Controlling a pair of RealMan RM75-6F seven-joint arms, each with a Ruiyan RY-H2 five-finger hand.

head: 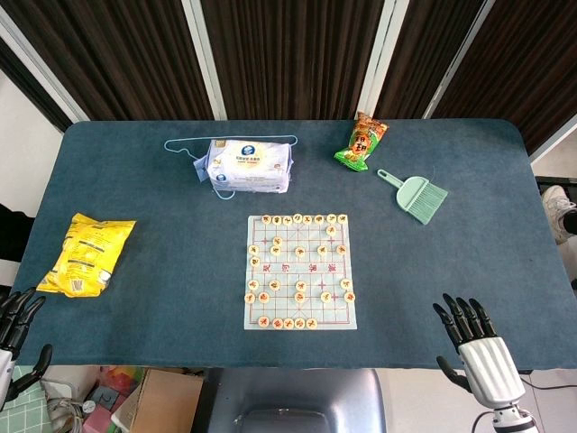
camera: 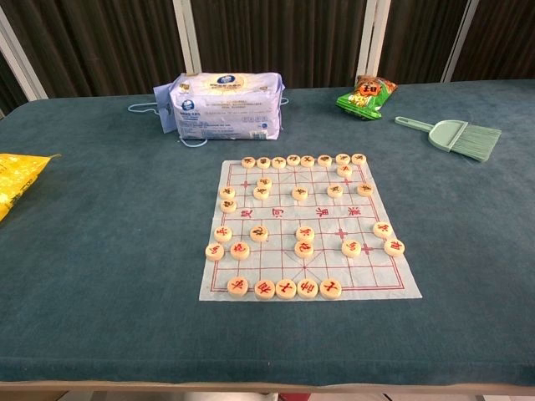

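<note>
Hovering at the near edge of the dark blue surface [head: 162, 271], the right robot hand [head: 478, 352] is spreading its dark fingers [head: 455, 316] upward and holding nothing; nearest to it is the chess board sheet [head: 300, 271], lying well apart to its left. At the near left corner, the left robot hand [head: 13, 334] is showing only partly at the frame edge, its fingers apart and gripping nothing, with the yellow snack bag [head: 87, 254] lying near it on the surface. The sheet is sitting flat in the middle, and round wooden chess pieces [camera: 284, 288] are standing on it, a row lining the near side and another lining the far side, others scattered between. Farther back on the right, a green hand brush [head: 416, 193] is lying with its bristles pointing right. Beyond it, a green and orange snack packet [head: 362, 142] is resting near the far edge. Left of that, a white and blue tissue pack [head: 248, 166] is lying with a blue clothes hanger under it.
</note>
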